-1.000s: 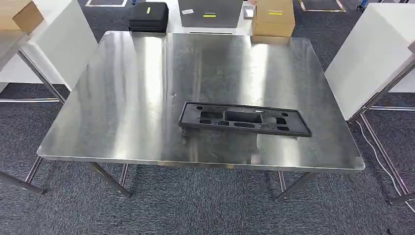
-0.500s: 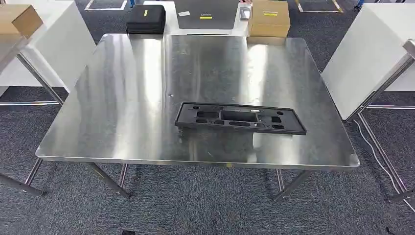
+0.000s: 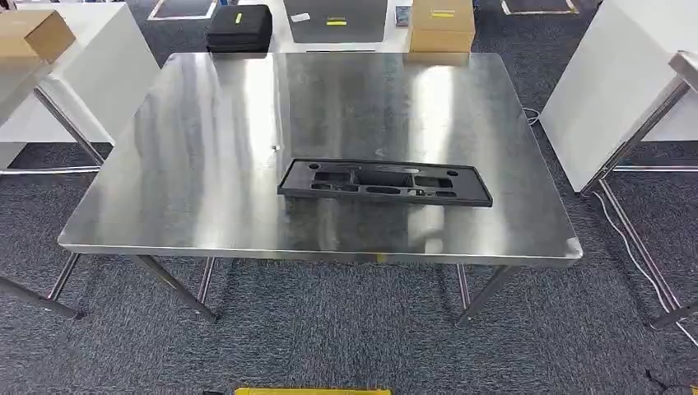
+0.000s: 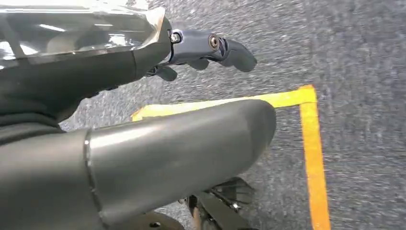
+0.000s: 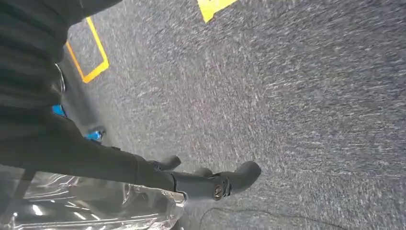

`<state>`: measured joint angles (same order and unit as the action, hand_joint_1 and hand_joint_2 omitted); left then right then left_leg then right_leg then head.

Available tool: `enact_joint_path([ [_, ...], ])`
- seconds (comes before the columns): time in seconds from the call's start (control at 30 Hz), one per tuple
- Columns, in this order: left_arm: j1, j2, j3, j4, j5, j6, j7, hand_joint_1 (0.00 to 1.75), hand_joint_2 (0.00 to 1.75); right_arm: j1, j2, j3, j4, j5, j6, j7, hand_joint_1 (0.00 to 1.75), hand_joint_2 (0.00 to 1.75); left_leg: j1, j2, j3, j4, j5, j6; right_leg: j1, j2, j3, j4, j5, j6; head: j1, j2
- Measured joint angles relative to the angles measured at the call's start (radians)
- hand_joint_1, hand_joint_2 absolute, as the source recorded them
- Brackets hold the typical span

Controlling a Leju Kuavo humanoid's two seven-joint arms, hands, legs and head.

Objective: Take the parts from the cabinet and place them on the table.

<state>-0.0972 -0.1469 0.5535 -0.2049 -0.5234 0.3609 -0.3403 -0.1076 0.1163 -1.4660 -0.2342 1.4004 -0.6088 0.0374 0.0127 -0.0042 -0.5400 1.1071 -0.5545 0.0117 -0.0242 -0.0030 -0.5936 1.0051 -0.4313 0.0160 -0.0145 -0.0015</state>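
A long black plastic part (image 3: pixel 385 182) with several cut-outs lies flat on the steel table (image 3: pixel 206 164), right of centre and towards the near edge. My left hand (image 4: pixel 206 48) hangs over grey carpet, its dark fingers stretched out with nothing in them. My right hand (image 5: pixel 210 182) also hangs above the carpet, fingers extended and empty. Both hands are well away from the part.
Beyond the table's far edge sit a black case (image 3: pixel 239 29), a grey flat panel (image 3: pixel 336 18) and a cardboard box (image 3: pixel 443 26). White partitions (image 3: pixel 609 82) flank both sides, and another box (image 3: pixel 37 34) rests at far left. Yellow floor tape (image 3: pixel 313 391) lies at my feet.
The whole picture has shifted: the table sits slightly farther off and more to the left, and yellow floor tape has come into view. The part has not moved on the table.
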Motion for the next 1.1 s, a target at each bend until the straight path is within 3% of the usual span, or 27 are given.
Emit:
enact_joint_path([
  [0.03, -0.002, 0.001, 0.001, 0.0, 0.0, 0.0, -0.001, 0.0, 0.0, 0.0, 0.0, 0.002, 0.002, 0.001, 0.0, 0.0, 0.0, 0.0, -0.001, 0.0, 0.06, -0.084, 0.017, 0.009, 0.001, 0.0, -0.002, 0.0, 0.007, 0.004, -0.001, 0.0],
  [0.07, -0.005, 0.003, 0.001, 0.0, 0.0, 0.0, -0.002, 0.0, 0.0, 0.0, 0.0, 0.006, 0.003, 0.002, 0.001, 0.001, 0.0, 0.0, -0.008, 0.001, 0.071, -0.114, 0.009, 0.01, 0.01, 0.0, -0.006, 0.002, 0.013, 0.009, 0.001, 0.0],
  [0.17, -0.001, 0.003, 0.001, 0.0, 0.001, 0.002, -0.003, 0.0, 0.0, -0.001, -0.001, 0.014, 0.005, 0.003, 0.001, 0.002, 0.0, 0.0, -0.02, 0.0, 0.058, -0.109, 0.027, 0.029, 0.0, -0.002, -0.007, -0.008, 0.034, 0.032, 0.002, 0.0],
  [0.2, 0.001, 0.003, 0.003, 0.0, 0.002, 0.003, -0.003, 0.0, 0.0, 0.003, -0.001, 0.015, 0.007, 0.003, 0.001, 0.002, 0.0, 0.0, -0.019, 0.001, 0.048, -0.121, 0.046, 0.04, 0.008, -0.002, -0.013, -0.016, 0.045, 0.042, 0.002, 0.0],
  [0.23, -0.001, 0.002, 0.003, 0.0, 0.002, 0.003, -0.003, 0.0, 0.0, 0.003, -0.006, 0.015, 0.008, 0.003, 0.001, 0.002, 0.0, 0.0, -0.011, 0.01, 0.039, -0.132, 0.064, 0.044, 0.005, -0.003, -0.023, 0.009, 0.027, 0.039, 0.002, 0.0],
  [0.27, -0.002, 0.004, 0.003, 0.0, 0.002, 0.004, -0.003, 0.0, 0.0, 0.004, -0.005, 0.016, 0.01, 0.003, 0.001, 0.002, 0.0, 0.0, -0.012, 0.005, 0.027, -0.136, 0.075, 0.057, 0.009, -0.001, -0.043, 0.046, -0.024, 0.028, 0.005, 0.0],
  [0.33, 0.0, 0.003, 0.004, 0.001, 0.002, 0.005, -0.004, 0.0, 0.0, 0.005, -0.008, 0.016, 0.011, 0.005, 0.001, 0.005, 0.0, 0.0, -0.015, 0.007, 0.002, -0.135, 0.096, 0.058, 0.008, 0.0, -0.079, 0.18, -0.137, 0.009, 0.008, 0.0],
  [0.37, 0.001, 0.002, 0.004, 0.001, 0.002, 0.005, -0.005, 0.0, 0.0, 0.004, -0.009, 0.016, 0.012, 0.007, 0.002, 0.005, 0.0, 0.0, -0.017, 0.008, -0.012, -0.134, 0.106, 0.059, 0.008, 0.0, -0.09, 0.248, -0.168, 0.011, 0.007, 0.0],
  [0.4, 0.001, 0.002, 0.005, 0.001, 0.002, 0.004, -0.005, 0.0, 0.0, 0.005, -0.01, 0.016, 0.012, 0.008, 0.005, 0.005, 0.0, 0.0, -0.018, 0.01, -0.027, -0.133, 0.116, 0.058, 0.008, 0.0, -0.09, 0.29, -0.173, 0.02, 0.008, 0.0],
  [0.47, 0.001, 0.002, 0.005, 0.001, -0.001, 0.003, -0.006, 0.0, 0.0, 0.004, -0.013, 0.017, 0.012, 0.007, 0.016, 0.01, 0.0, 0.0, -0.019, 0.011, -0.048, -0.129, 0.136, 0.055, 0.008, 0.0, -0.033, 0.258, -0.129, 0.046, 0.008, 0.0],
  [0.5, 0.001, 0.002, 0.006, 0.001, -0.003, 0.003, -0.006, 0.0, 0.0, 0.004, -0.014, 0.017, 0.012, 0.008, 0.021, 0.012, 0.0, 0.0, -0.019, 0.011, -0.065, -0.125, 0.145, 0.052, 0.008, 0.0, 0.033, 0.177, -0.098, 0.057, 0.008, 0.0],
  [0.53, 0.001, 0.002, 0.005, 0.001, -0.008, 0.004, -0.008, 0.0, 0.0, 0.003, -0.016, 0.018, 0.012, 0.01, 0.03, 0.012, 0.0, 0.0, -0.019, 0.01, -0.076, -0.119, 0.153, 0.048, 0.008, 0.0, 0.099, 0.084, -0.087, 0.057, 0.008, 0.0],
  [0.57, 0.001, 0.001, 0.005, 0.0, -0.014, 0.008, -0.011, 0.0, 0.0, 0.001, -0.017, 0.023, 0.013, 0.013, 0.04, 0.012, 0.0, 0.0, -0.023, 0.01, -0.084, -0.112, 0.158, 0.042, 0.008, 0.001, 0.163, -0.011, -0.11, 0.047, 0.008, 0.0],
  [0.6, 0.001, 0.0, 0.005, 0.001, -0.016, 0.013, -0.013, 0.0, 0.0, 0.001, -0.019, 0.028, 0.013, 0.018, 0.048, 0.012, 0.0, 0.0, -0.024, 0.011, -0.089, -0.108, 0.167, 0.035, 0.02, 0.005, 0.184, -0.052, -0.123, 0.032, 0.006, 0.0],
  [0.7, 0.002, 0.0, 0.005, 0.001, -0.017, 0.016, -0.015, 0.0, 0.0, 0.004, -0.02, 0.039, 0.014, 0.023, 0.059, 0.012, 0.0, 0.0, -0.021, 0.012, -0.088, -0.112, 0.186, 0.019, 0.024, 0.003, 0.162, -0.044, -0.112, 0.013, 0.0, 0.0],
  [0.73, 0.004, 0.002, 0.006, 0.001, -0.017, 0.016, -0.015, 0.0, 0.0, 0.005, -0.019, 0.04, 0.015, 0.023, 0.06, 0.012, 0.0, 0.0, -0.017, 0.01, -0.097, -0.109, 0.186, 0.014, 0.003, 0.001, 0.156, -0.047, -0.101, -0.001, -0.001, 0.0],
  [0.77, 0.005, 0.003, 0.006, 0.001, -0.017, 0.016, -0.016, 0.0, 0.0, 0.004, -0.018, 0.041, 0.016, 0.024, 0.063, 0.012, 0.0, 0.0, -0.014, 0.006, -0.109, -0.09, 0.146, 0.007, 0.002, -0.003, 0.144, -0.047, -0.091, -0.008, -0.001, 0.0],
  [0.8, 0.007, 0.003, 0.006, 0.001, -0.017, 0.016, -0.017, 0.0, 0.0, 0.004, -0.019, 0.041, 0.016, 0.024, 0.064, 0.012, 0.0, 0.0, -0.013, 0.005, -0.125, -0.04, 0.077, 0.001, 0.003, -0.004, 0.133, -0.047, -0.08, -0.016, -0.005, 0.0],
  [0.83, 0.009, 0.003, 0.007, 0.001, -0.015, 0.017, -0.019, 0.0, 0.0, 0.005, -0.019, 0.043, 0.016, 0.027, 0.064, 0.013, 0.0, 0.0, -0.009, 0.005, -0.142, 0.031, 0.014, -0.005, 0.004, -0.005, 0.122, -0.046, -0.072, -0.018, -0.007, 0.0],
  [0.87, 0.009, 0.004, 0.009, 0.001, -0.012, 0.018, -0.022, 0.0, 0.0, 0.006, -0.019, 0.044, 0.016, 0.03, 0.065, 0.015, 0.0, 0.0, -0.007, 0.006, -0.154, 0.1, -0.03, -0.01, 0.005, -0.005, 0.111, -0.045, -0.062, -0.019, -0.006, 0.0],
  [0.9, 0.009, 0.005, 0.01, 0.001, -0.011, 0.018, -0.027, 0.0, 0.0, 0.006, -0.019, 0.046, 0.017, 0.032, 0.066, 0.016, 0.0, 0.0, -0.005, 0.006, -0.157, 0.148, -0.039, -0.013, 0.006, -0.006, 0.1, -0.043, -0.055, -0.017, -0.006, 0.0],
  [0.93, 0.009, 0.006, 0.013, 0.001, -0.009, 0.018, -0.032, 0.0, 0.0, 0.006, -0.018, 0.048, 0.017, 0.034, 0.065, 0.017, 0.0, 0.0, -0.002, 0.006, -0.147, 0.165, -0.023, -0.014, 0.006, -0.007, 0.088, -0.037, -0.049, -0.015, -0.006, 0.0],
  [0.97, 0.009, 0.006, 0.014, 0.001, -0.009, 0.018, -0.036, 0.0, 0.0, 0.006, -0.018, 0.05, 0.017, 0.035, 0.063, 0.017, 0.0, 0.0, -0.001, 0.006, -0.121, 0.145, 0.009, -0.014, 0.006, -0.007, 0.079, -0.027, -0.045, -0.011, -0.006, 0.0],
  [1.0, 0.009, 0.009, 0.015, 0.001, -0.009, 0.018, -0.039, 0.0, 0.0, 0.006, -0.017, 0.051, 0.017, 0.035, 0.06, 0.017, 0.0, 0.0, 0.001, 0.006, -0.07, 0.083, 0.046, -0.012, 0.005, -0.007, 0.065, -0.017, -0.042, -0.01, -0.006, 0.0],
  [1.03, 0.009, 0.011, 0.016, 0.001, -0.009, 0.016, -0.04, 0.0, 0.0, 0.006, -0.014, 0.053, 0.017, 0.034, 0.055, 0.014, 0.0, 0.0, 0.002, 0.006, 0.0, -0.013, 0.07, -0.008, 0.004, -0.006, 0.053, -0.006, -0.039, -0.006, -0.007, 0.0],
  [1.07, 0.007, 0.012, 0.016, 0.001, -0.011, 0.013, -0.04, 0.0, 0.0, 0.005, -0.013, 0.057, 0.017, 0.03, 0.053, 0.007, 0.0, 0.0, 0.002, 0.004, 0.037, -0.079, 0.031, -0.004, 0.004, -0.007, 0.046, -0.002, -0.036, -0.001, -0.007, 0.0],
  [1.1, 0.007, 0.013, 0.015, 0.001, -0.013, 0.009, -0.04, 0.0, 0.0, 0.005, -0.01, 0.059, 0.018, 0.025, 0.05, -0.002, 0.0, 0.0, -0.004, 0.001, 0.045, -0.098, 0.029, 0.0, 0.008, -0.007, 0.039, 0.001, -0.032, 0.006, -0.006, 0.0],
])
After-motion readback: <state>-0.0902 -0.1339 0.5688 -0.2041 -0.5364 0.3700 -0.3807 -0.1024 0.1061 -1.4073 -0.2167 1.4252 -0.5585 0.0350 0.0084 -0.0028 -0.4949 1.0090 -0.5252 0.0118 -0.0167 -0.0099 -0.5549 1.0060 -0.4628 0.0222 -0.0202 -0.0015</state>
